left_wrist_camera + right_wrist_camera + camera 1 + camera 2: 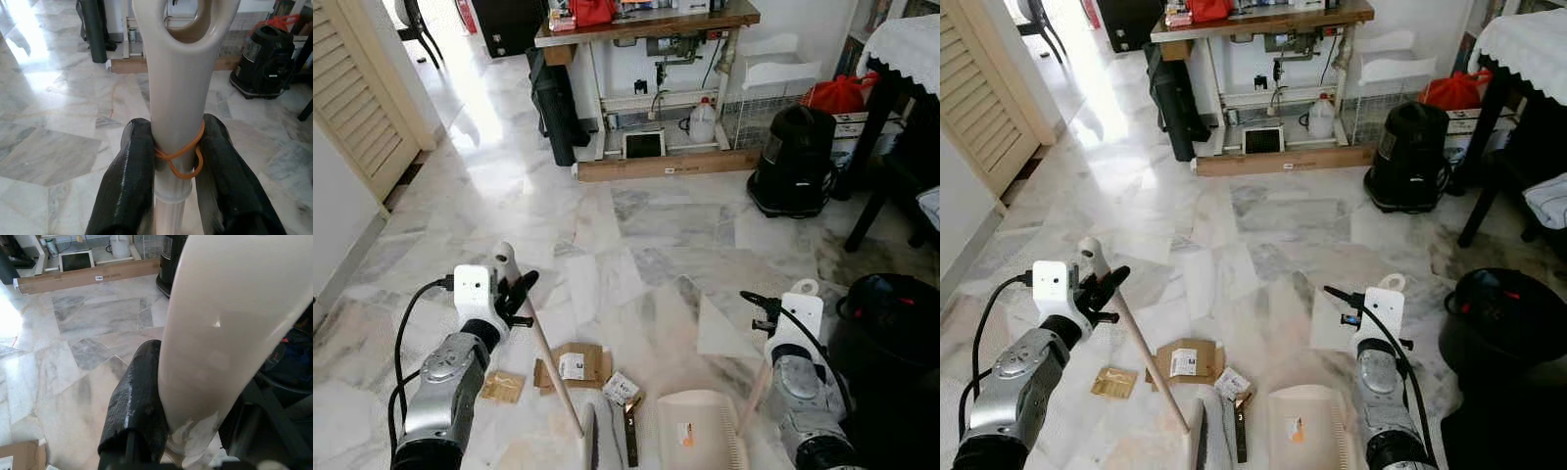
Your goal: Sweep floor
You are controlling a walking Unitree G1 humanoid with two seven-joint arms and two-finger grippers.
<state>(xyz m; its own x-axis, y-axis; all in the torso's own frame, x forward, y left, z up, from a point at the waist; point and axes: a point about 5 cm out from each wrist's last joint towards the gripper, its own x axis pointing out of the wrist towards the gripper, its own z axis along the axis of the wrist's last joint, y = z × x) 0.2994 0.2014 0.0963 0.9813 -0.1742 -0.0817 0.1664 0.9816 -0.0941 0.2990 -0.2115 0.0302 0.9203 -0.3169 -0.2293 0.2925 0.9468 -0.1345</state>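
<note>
Two grippers hold two cleaning tools over a marble floor [509, 206]. On the left, the left gripper [516, 294] is clenched on the cream grip of the broom handle [553, 377], near its looped top end [503, 257]. The left wrist view shows both black fingers [129, 181] pressed against the grip, with an orange rubber band [181, 156] wound around it between them. From the gripper the handle slants down and to the right to the broom head [591, 441] at the near edge of the scene.

Scraps lie on the floor around the broom's lower end: a small tan piece [502, 387] to its left, a flattened cardboard piece [573, 364] with a white label just right of the handle, and a smaller labelled scrap [621, 389] further right. A dark strip [630, 431] lies beside that scrap.

Right of these sits the cream dustpan [700, 431], its mouth facing the scraps. Its handle [756, 387] rises to the right gripper [1356, 305], which is closed on it; the right wrist view shows a black finger [139, 401] tight against the cream handle.

A black bin [891, 323] stands just right of the right arm. Further away, a black vacuum cleaner [793, 162] stands on the right, beside a workbench [646, 24] with a long cardboard box [666, 166] lying at its foot.
</note>
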